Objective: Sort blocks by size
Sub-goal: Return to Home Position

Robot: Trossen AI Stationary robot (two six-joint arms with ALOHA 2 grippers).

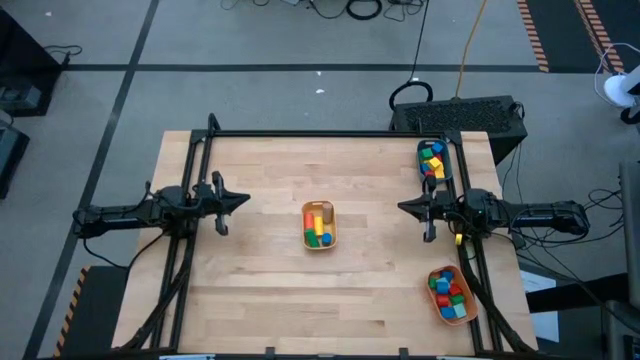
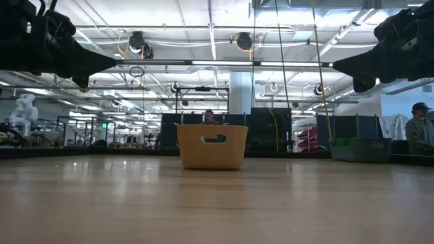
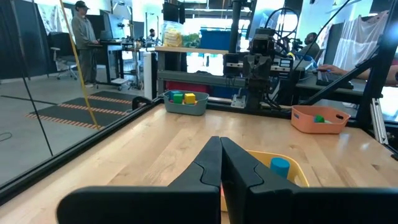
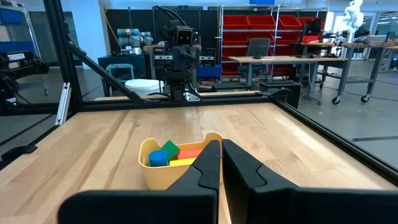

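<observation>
Sorting looks done: all blocks (image 1: 318, 238) lie in three bins (image 1: 304, 226), with left gripper (image 1: 245, 200) and right gripper (image 1: 402, 207) pinched shut, empty.

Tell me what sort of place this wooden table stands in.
Probably a robotics lab or workshop: red storage bins on racks, a white robot arm beyond the table, orange-and-black hazard tape on the grey floor. The left gripper and right gripper hover over the wooden table.
</observation>
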